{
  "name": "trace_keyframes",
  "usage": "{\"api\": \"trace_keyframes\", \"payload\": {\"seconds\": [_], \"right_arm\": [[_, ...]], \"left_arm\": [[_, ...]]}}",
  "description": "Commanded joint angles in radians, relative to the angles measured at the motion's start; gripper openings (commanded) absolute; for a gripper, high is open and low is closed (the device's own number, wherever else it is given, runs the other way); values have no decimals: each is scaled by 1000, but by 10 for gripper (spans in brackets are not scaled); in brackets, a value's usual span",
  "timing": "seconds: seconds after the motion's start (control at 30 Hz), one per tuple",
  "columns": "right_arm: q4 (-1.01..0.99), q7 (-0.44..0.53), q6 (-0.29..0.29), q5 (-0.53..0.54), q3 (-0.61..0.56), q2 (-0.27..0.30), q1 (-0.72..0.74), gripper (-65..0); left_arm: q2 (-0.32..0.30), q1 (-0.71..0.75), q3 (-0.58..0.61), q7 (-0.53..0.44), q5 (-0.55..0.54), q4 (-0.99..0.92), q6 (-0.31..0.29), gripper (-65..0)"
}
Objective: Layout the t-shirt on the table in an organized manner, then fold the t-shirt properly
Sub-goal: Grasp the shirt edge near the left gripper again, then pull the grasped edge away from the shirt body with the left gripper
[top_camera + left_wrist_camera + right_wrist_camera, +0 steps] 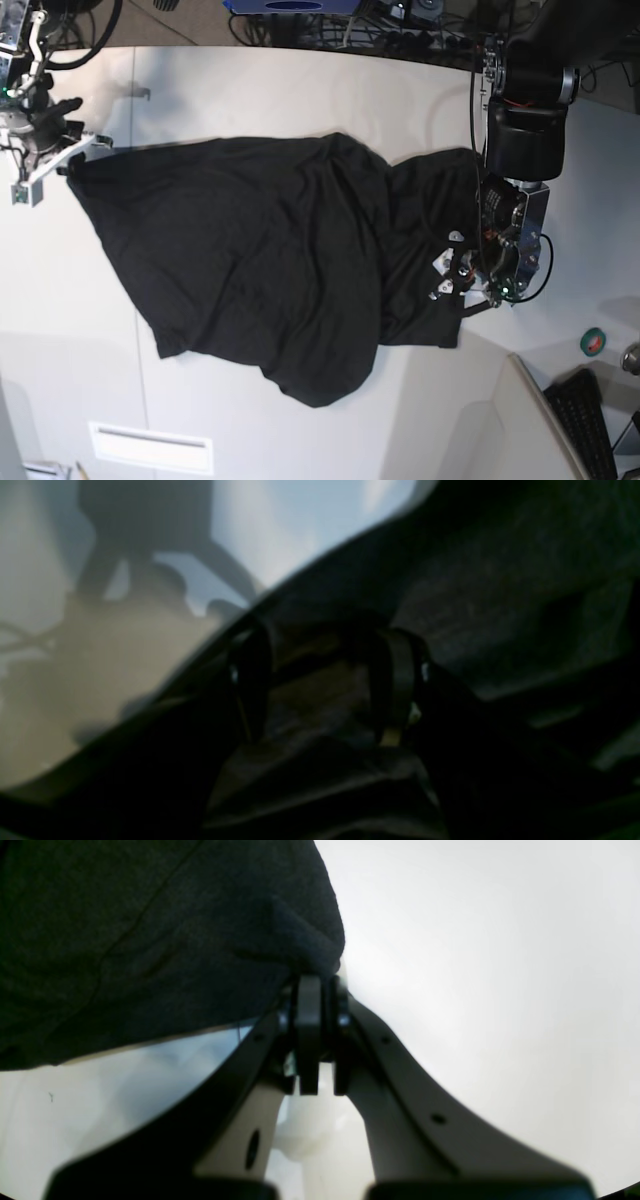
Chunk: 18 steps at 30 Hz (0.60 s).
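Note:
The black t-shirt (260,260) lies spread over the off-white table (300,90), plain side up and creased, with a bulge at its near edge. My right gripper (68,165) is at the shirt's left end; in the right wrist view it (320,982) is shut on a corner of the t-shirt (150,940), held a little above the table (475,965). My left gripper (458,278) sits low on the shirt's right end. In the blurred left wrist view its fingers (395,680) stand partly apart with bunched t-shirt (500,605) fabric loose between them; the left gripper (322,680) is half buried in cloth.
A green tape roll (593,342) and a dark keyboard (590,420) lie at the right, beyond the table's curved edge. Cables (400,30) run along the far side. A white slot plate (150,447) is set into the near left of the tabletop.

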Motion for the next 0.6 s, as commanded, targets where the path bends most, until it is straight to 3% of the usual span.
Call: {"api": "trace_keyframes", "payload": {"seconds": [0.0,0.13,0.3,0.47,0.57], "right_arm": [[14,22,1,7,7,10,4,-650],[14,22,1,7,7,10,10,-650],[14,22,1,7,7,10,12,-650],[14,22,1,7,7,10,10,-650],[14,22,1,7,7,10,10,-650]], "left_arm": [[-3,-29,15,-7,6,17,-17,-352],[-2,-42,98,-11,6,8,-43,-362],[0,-56,98,-13,0,-47,-42,-377],[0,-56,98,-10,0,-41,-42,-594],[0,-44,98,-7,0,9,-39,-650]]}}
